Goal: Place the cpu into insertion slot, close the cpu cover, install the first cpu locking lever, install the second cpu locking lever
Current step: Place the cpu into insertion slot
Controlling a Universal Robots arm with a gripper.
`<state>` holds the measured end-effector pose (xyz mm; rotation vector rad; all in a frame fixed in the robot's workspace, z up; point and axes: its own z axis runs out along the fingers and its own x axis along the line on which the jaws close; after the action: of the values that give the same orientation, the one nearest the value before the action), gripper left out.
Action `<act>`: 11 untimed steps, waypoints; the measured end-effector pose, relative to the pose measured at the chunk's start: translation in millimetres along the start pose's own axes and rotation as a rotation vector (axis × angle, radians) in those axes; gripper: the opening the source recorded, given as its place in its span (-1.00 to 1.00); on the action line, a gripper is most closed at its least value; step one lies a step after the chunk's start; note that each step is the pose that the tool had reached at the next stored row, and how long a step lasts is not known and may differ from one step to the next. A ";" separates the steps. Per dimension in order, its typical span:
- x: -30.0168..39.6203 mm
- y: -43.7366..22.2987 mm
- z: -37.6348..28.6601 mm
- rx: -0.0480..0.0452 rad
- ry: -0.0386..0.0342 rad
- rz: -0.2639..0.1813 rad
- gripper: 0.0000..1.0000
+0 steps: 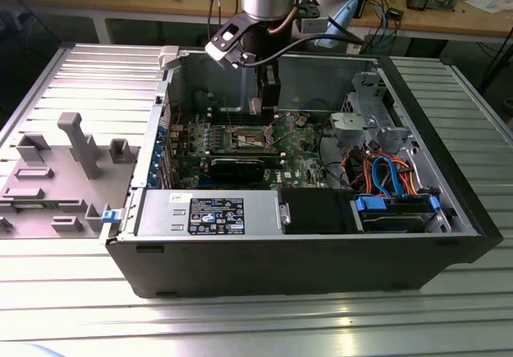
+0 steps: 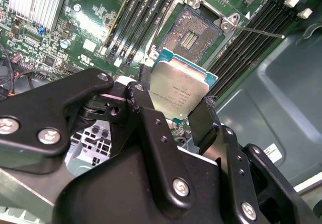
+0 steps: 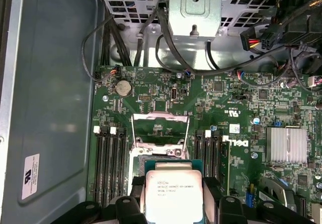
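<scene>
First of four steps, by judgement: held the cpu (image 2: pixel 178 90) clamped by opposite edges in the gripper (image 2: pixel 173 105), tilted, just above the open insertion slot (image 2: pixel 193 32), near the exterior view's centre. Found the cpu cover (image 3: pixel 160 116) raised. Required levelling and corner alignment for seating.

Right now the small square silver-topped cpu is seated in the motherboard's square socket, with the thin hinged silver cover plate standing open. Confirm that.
Not seated. The small square cpu with the silver-grey metal top is gripped in the black gripper, off the socket. The second wrist view shows the square insertion slot bare, its dark contact field exposed. The thin silver cpu cover does stand open.
</scene>
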<state>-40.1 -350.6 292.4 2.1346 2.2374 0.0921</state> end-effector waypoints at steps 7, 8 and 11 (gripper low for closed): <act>0.7 -0.8 8.0 0.0000 -0.0033 0.039 0.08; 0.6 -0.8 8.0 0.0000 -0.0033 0.039 0.08; 0.7 -0.9 9.3 -0.0002 -0.0031 0.039 0.08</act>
<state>-40.3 -349.9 283.1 2.1773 2.1943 0.0904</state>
